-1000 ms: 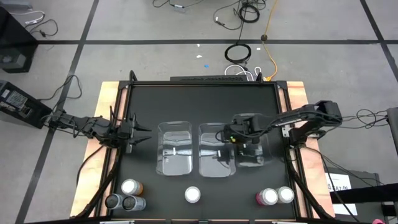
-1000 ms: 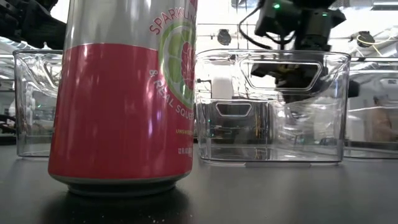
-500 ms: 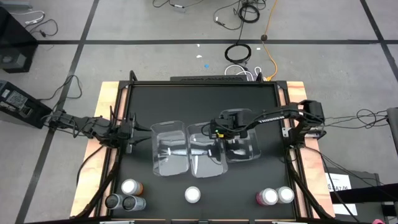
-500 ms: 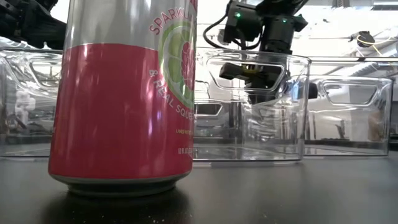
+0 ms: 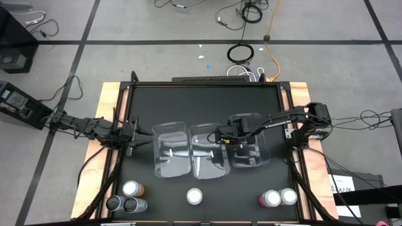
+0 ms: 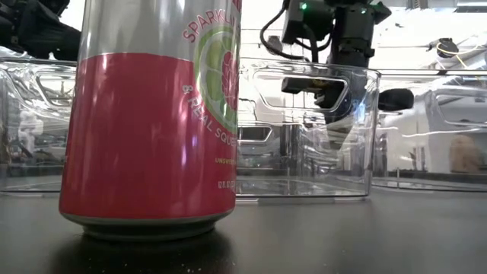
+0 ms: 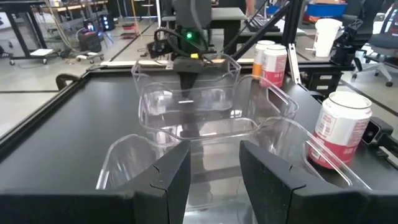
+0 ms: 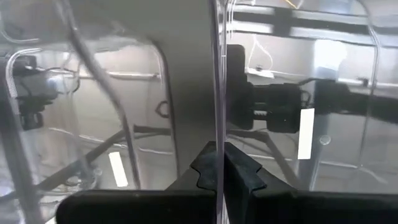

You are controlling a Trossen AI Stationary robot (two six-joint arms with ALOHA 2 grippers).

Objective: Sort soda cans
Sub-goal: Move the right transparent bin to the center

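Note:
Several soda cans stand upright along the table's near edge. An orange one (image 5: pixel 132 188) and two silver-grey ones (image 5: pixel 124 204) are at the left, a red-pink one (image 5: pixel 195 196) (image 6: pixel 152 114) in the middle, and a pink (image 5: pixel 270 199) and another can (image 5: pixel 288 196) at the right. Three clear bins sit mid-table. My right gripper (image 5: pixel 227 137) (image 8: pixel 217 163) is shut on the right bin (image 5: pixel 251 143). My left gripper (image 5: pixel 142 134) (image 7: pixel 214 168) is open, level, left of the left bin (image 5: pixel 171 150). My right gripper pinches the right bin's left wall at its top rim (image 8: pixel 217 124) between its two fingers. The fingers come from above, pointing down (image 6: pixel 335 91). The clear wall runs straight out between the fingertips. The bin stays upright with its bottom on the table.
The middle bin (image 5: pixel 207 152) stands close between the left and right bins. A raised black rim (image 5: pixel 207 83) frames the table. Bare black tabletop lies beyond the bins toward the far edge and between the bins and the cans.
My right gripper dragged the right bin toward the table's left. The bin pushed the middle and left bins a little leftward. The gripper then drew the right bin back a short way to the right, and it stayed shut on the wall throughout.

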